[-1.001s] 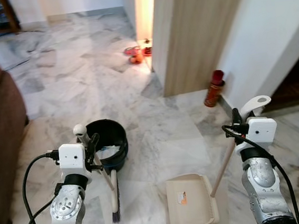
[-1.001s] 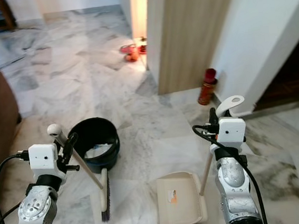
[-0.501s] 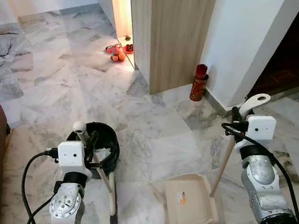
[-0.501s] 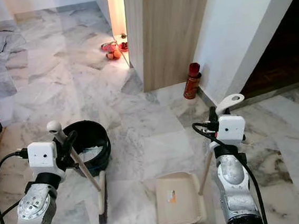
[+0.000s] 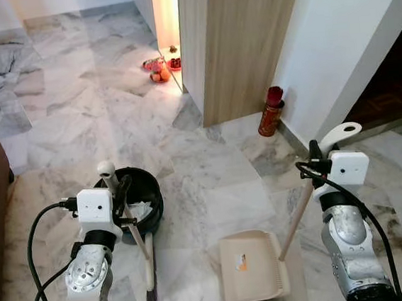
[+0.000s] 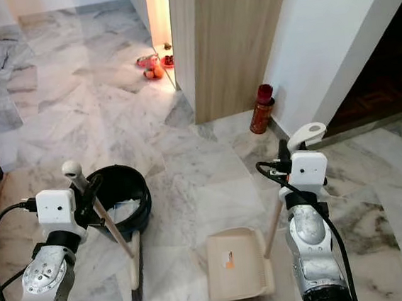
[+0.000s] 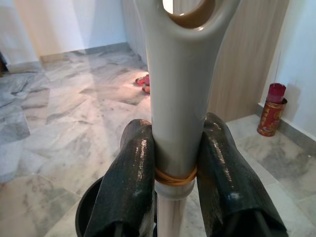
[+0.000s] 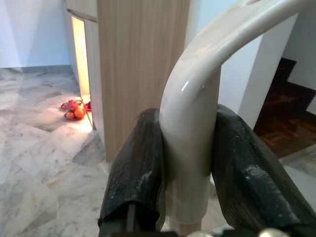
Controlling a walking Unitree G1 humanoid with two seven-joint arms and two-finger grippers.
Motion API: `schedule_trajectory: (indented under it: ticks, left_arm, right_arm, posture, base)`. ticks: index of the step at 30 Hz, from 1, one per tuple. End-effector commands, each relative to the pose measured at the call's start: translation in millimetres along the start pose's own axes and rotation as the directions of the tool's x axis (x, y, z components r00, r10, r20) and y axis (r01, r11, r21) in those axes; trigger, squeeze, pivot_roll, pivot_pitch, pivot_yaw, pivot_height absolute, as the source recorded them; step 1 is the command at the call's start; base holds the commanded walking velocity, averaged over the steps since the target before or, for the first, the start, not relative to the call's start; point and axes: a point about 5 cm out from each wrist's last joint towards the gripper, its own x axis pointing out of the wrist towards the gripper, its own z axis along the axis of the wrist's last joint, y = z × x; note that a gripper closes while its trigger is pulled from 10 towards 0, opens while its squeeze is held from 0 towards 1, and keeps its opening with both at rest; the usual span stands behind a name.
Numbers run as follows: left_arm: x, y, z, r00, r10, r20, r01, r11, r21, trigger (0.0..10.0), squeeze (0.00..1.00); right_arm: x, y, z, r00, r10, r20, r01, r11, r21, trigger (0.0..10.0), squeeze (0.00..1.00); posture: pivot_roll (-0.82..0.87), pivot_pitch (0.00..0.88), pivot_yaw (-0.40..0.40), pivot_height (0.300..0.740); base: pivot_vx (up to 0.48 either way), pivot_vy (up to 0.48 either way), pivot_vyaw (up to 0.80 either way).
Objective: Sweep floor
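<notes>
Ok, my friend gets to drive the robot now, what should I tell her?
Left gripper is shut on the grey-handled broom, its bristles on the marble floor beside the round black bin.
Right gripper is shut on the cream long-handled dustpan, resting flat on the floor.
No dirt visible in the pan.
Judging by that, the sweeping is still to do.

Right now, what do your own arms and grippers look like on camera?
Both arms are silver metal with a mottled sheen. Each wrist carries a white, boxy camera module with a small dark lens. Black cables loop off both. The left gripper and right gripper have long, glossy black jaws, scuffed in the wrist views.
</notes>
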Motion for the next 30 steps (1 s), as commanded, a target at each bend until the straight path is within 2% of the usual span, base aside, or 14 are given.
schedule_trajectory:
  ticks: [1,30]
  left_arm:
    - [3.3,0.0,7.4,1.0,0.001,0.029,-0.002,1.0,0.015,10.0,0.0]
    - [2.4,-2.2,7.4,1.0,0.002,0.029,-0.002,1.0,0.0,10.0,0.0]
  right_arm:
    - [4.2,-2.0,9.3,0.999,-0.007,0.039,0.007,1.0,-0.001,10.0,0.0]
    - [3.6,0.6,9.3,0.999,0.001,0.034,-0.001,1.0,0.003,10.0,0.0]
  posture:
    - [0.06,0.131,-0.054,0.74]
    - [0.06,0.133,-0.055,0.74]
  base:
    - [0.0,-0.379,-0.8]
    - [0.0,-0.009,-0.8]
